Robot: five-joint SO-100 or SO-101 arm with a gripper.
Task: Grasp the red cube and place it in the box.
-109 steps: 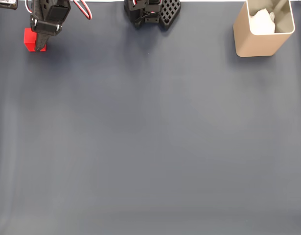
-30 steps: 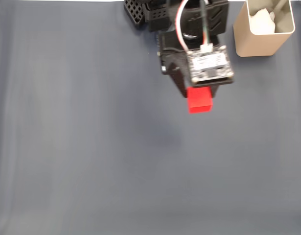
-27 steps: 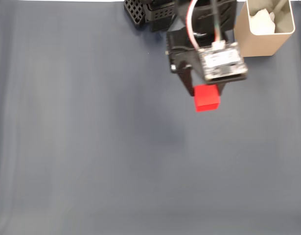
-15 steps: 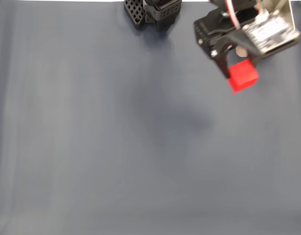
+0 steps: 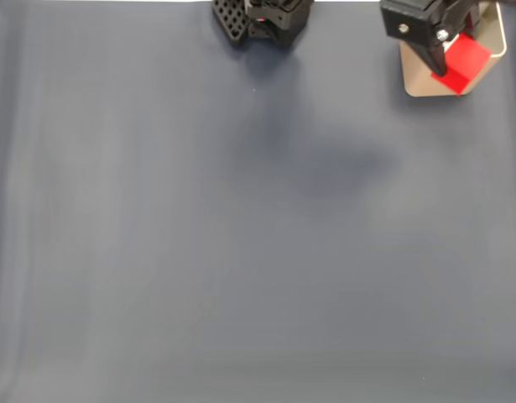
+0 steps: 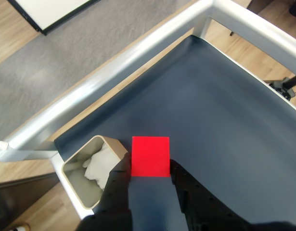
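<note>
The red cube (image 5: 463, 61) hangs in the air, pinched between the black fingers of my gripper (image 5: 456, 69), which is shut on it. In the fixed view it overlaps the tan box (image 5: 425, 82) at the top right of the mat. The wrist view shows the red cube (image 6: 150, 157) held between my gripper (image 6: 150, 169) fingers just right of the box (image 6: 73, 186), whose white inside holds something white and crumpled. The cube is above the mat beside the box's rim, not inside it.
A dark blue-grey mat (image 5: 241, 235) covers the table. The arm's black base (image 5: 262, 18) sits at the top centre edge. A silver metal frame (image 6: 138, 53) rims the table, with wooden floor beyond it.
The gripper has carried the red cube from the mat's top left across to the right, so it now overlaps the box. The cube stayed gripped throughout.
</note>
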